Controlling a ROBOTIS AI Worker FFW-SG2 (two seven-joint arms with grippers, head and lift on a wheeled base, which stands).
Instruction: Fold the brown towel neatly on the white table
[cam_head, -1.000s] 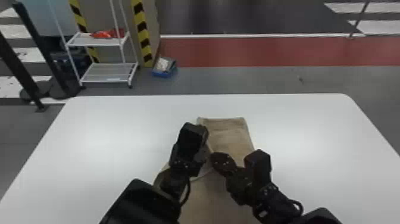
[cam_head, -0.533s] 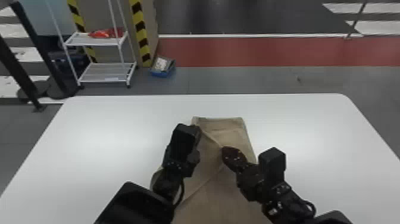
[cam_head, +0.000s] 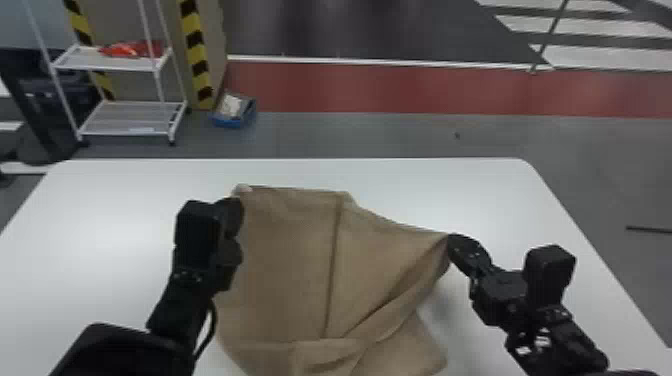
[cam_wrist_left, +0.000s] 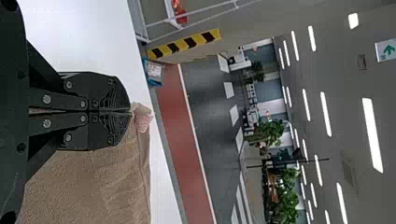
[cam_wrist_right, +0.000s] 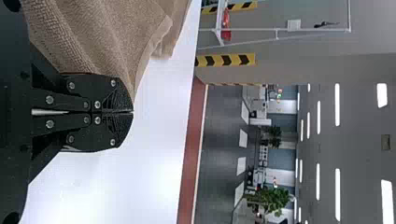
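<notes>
In the head view, the brown towel (cam_head: 295, 260) is spread and creased over the white table (cam_head: 125, 220), with diagonal folds toward its lower right. My left gripper (cam_head: 239, 196) is at its far left corner. From the right, my right gripper (cam_head: 451, 241) holds out a pointed part of the cloth, a shadow on the table beneath it. In the left wrist view my left gripper (cam_wrist_left: 130, 111) is shut on the corner of the towel (cam_wrist_left: 93, 182), beside a small pinkish tag (cam_wrist_left: 143, 122). In the right wrist view my right gripper (cam_wrist_right: 133, 112) is shut at the edge of the towel (cam_wrist_right: 107, 42).
Bare tabletop lies left of the left arm and right of the right arm. The table's far edge (cam_head: 380, 159) runs beyond the towel. On the floor behind are a white shelf rack (cam_head: 125, 120) and a blue bin (cam_head: 232, 120).
The grippers have moved apart, the left one leftward and the right one rightward. Between them the towel has widened from a narrow, overlapped shape, its right part drawn outward.
</notes>
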